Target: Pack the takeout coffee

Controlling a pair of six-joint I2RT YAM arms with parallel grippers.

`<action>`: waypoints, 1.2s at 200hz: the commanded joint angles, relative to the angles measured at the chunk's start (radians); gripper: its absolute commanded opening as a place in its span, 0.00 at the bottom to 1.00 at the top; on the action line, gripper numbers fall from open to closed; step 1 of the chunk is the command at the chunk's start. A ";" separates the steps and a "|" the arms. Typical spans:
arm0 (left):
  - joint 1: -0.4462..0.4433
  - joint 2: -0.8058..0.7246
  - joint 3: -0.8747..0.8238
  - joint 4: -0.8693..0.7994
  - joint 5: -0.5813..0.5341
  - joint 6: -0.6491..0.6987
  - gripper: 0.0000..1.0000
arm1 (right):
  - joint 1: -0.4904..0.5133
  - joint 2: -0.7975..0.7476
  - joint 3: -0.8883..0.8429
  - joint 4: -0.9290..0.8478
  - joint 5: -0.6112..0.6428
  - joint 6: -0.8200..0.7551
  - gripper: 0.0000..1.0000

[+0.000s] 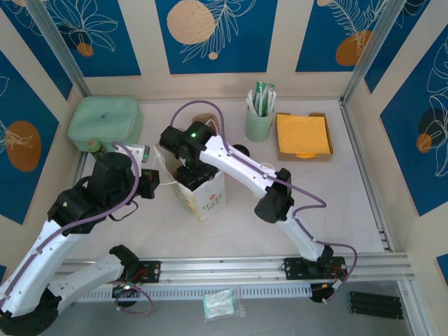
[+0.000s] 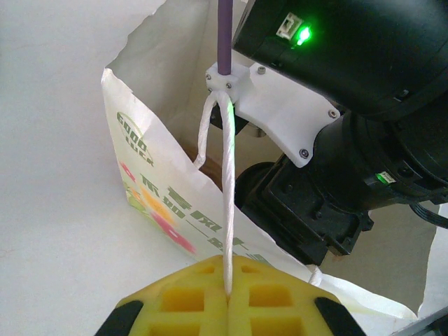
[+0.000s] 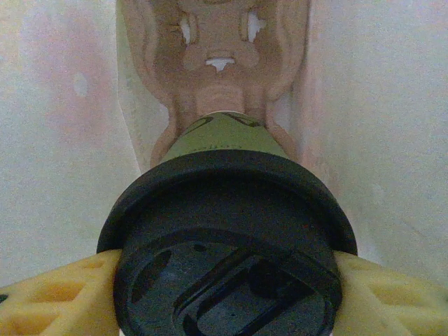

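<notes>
While the left gripper (image 2: 227, 299) pinches the white paper bag's (image 2: 157, 199) twine handle (image 2: 225, 182), the right gripper (image 3: 225, 297) is part open around the takeout coffee's lid (image 3: 224, 224) inside the bag, above a pulp cup holder (image 3: 217, 70); insertion in hand; next, seat it upright, then release

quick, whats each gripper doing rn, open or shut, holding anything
left gripper: shut, pinching the string handle of the white paper bag.
right gripper: part open around the takeout coffee at its black lid, inside the bag.
</notes>
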State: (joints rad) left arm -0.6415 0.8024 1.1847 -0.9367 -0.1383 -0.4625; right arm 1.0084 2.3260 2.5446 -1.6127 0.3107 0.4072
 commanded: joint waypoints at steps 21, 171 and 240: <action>0.008 0.007 0.027 -0.013 0.005 0.005 0.00 | 0.005 -0.026 -0.017 -0.162 0.007 -0.008 0.63; 0.009 0.018 0.033 -0.012 0.009 0.007 0.00 | 0.005 -0.030 -0.012 -0.161 0.014 -0.006 0.63; 0.009 0.018 0.033 -0.011 0.010 0.007 0.00 | 0.004 -0.025 -0.017 -0.162 0.003 -0.014 0.63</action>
State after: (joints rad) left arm -0.6415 0.8223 1.1904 -0.9363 -0.1383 -0.4625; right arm 1.0084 2.3245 2.5446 -1.6127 0.3141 0.4072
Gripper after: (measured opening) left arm 0.065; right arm 0.633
